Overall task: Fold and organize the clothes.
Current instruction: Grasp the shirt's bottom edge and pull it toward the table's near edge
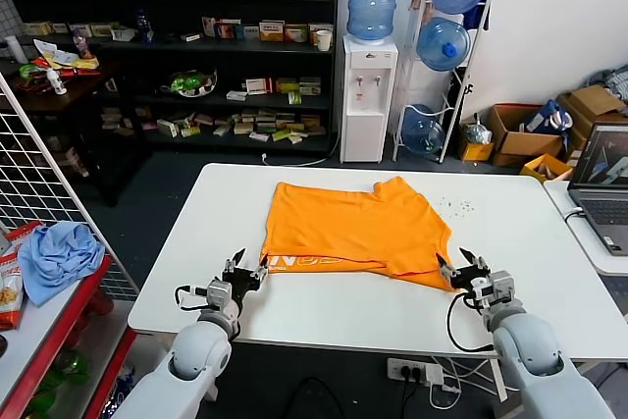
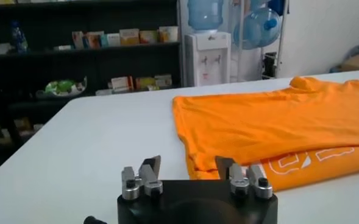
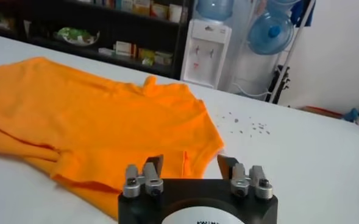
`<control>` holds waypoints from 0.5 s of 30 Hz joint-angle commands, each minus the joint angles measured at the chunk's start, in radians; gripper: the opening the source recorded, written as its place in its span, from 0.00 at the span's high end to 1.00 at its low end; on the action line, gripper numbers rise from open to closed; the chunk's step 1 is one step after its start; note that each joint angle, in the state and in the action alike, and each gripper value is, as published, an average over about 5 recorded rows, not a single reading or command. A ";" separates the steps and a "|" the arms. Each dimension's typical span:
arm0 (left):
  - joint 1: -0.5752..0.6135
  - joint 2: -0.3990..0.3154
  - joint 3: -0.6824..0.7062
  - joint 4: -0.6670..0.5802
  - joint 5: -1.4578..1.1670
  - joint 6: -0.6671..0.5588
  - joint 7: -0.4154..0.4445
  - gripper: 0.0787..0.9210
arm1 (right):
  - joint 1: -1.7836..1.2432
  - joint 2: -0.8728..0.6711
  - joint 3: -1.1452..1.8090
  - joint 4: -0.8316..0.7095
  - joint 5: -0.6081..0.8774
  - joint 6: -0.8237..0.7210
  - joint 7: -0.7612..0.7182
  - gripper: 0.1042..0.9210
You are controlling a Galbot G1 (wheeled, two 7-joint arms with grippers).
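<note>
Orange T-shirt (image 1: pixel 355 228) on white table (image 1: pixel 549 272)

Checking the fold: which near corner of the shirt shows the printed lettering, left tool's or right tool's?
The corner by the left tool: the T-shirt shows pale letters there; the right tool's corner is plain orange.

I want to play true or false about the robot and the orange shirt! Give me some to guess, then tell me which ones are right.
1. The bright orange cotton T-shirt lies on the white table. True.
2. The left gripper is open at the shirt's near edge. True.
3. The right gripper is lifting the shirt high in the air. False: it is open, low beside the shirt's near corner.
4. The shirt's pale lettering shows along the far edge. False: it shows along the near edge.
5. The crumpled light blue cloth lies on the shirt. False: it sits on a side shelf.
</note>
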State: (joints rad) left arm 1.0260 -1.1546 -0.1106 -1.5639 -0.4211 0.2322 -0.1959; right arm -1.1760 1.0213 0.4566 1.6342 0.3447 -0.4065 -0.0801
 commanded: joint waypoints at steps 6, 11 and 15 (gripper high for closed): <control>0.022 0.024 -0.015 -0.021 -0.137 0.103 0.001 0.13 | -0.074 -0.008 0.005 0.036 -0.001 -0.076 -0.020 0.12; 0.007 0.018 -0.015 0.005 -0.136 0.102 0.002 0.12 | -0.051 0.004 -0.005 0.001 -0.004 -0.061 -0.021 0.17; -0.007 0.012 -0.015 0.031 -0.135 0.098 0.009 0.19 | -0.041 0.010 -0.011 -0.016 -0.004 -0.055 -0.018 0.31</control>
State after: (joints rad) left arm 1.0206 -1.1481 -0.1229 -1.5539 -0.5242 0.3071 -0.1888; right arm -1.2119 1.0313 0.4466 1.6347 0.3408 -0.4479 -0.0958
